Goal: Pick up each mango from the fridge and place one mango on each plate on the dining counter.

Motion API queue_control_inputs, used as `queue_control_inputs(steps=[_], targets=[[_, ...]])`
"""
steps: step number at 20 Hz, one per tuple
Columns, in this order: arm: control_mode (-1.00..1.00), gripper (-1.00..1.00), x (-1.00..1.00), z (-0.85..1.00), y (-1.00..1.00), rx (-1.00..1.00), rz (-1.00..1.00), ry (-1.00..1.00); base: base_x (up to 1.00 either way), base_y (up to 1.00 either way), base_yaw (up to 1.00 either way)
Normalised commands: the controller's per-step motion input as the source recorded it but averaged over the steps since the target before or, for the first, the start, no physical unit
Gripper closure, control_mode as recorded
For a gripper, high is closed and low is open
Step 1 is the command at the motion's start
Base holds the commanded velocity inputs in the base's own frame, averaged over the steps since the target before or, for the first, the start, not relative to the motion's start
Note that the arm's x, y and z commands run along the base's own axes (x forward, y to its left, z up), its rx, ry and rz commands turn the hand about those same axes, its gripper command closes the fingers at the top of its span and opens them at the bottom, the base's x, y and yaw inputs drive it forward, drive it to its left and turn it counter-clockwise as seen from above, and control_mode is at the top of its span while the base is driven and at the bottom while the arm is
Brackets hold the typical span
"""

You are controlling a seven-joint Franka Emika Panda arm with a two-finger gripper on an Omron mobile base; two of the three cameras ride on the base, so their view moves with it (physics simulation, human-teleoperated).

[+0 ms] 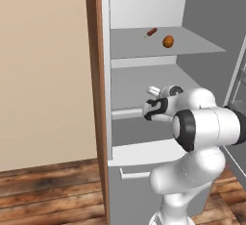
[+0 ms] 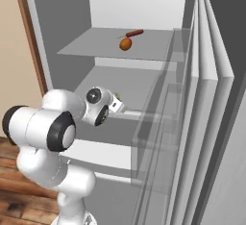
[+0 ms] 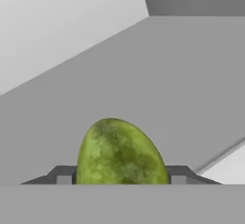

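Note:
A yellow-green mango (image 3: 119, 153) sits between my gripper's (image 3: 119, 179) two dark fingertips (image 3: 62, 176), which are shut on it over the grey middle shelf of the fridge (image 1: 104, 75). From the base, the gripper (image 2: 116, 103) reaches into the middle compartment, and a sliver of the green mango (image 2: 117, 95) shows past the hand. On the top shelf lies an orange-red mango (image 1: 167, 41) (image 2: 125, 43). The plates and the dining counter are out of view.
A thin reddish-brown sausage (image 1: 151, 31) (image 2: 134, 33) lies just behind the orange-red mango. The open fridge door (image 2: 211, 123) with its clear shelves stands close on the right. A drawer with a bar handle (image 1: 134, 173) sits below. A wooden panel (image 1: 93, 75) borders the fridge's left side.

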Motion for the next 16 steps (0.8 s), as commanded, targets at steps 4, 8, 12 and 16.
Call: queue_control_inputs(steps=[4,8,12,16], targets=[[-1.00,1.00,-0.76,0.88,-0.01,0.01,0.00,-0.10,0.00,0.00,0.00],[-1.00,1.00,-0.68,1.00,0.00,0.02,0.00,-0.01,0.00,0.00,0.00],[-1.00,1.00,-0.52,1.00,0.00,0.00,0.00,0.06,0.00,0.00,0.00],[-1.00,1.00,-0.42,0.99,0.00,0.00,-0.02,0.15,0.00,0.00,0.00]])
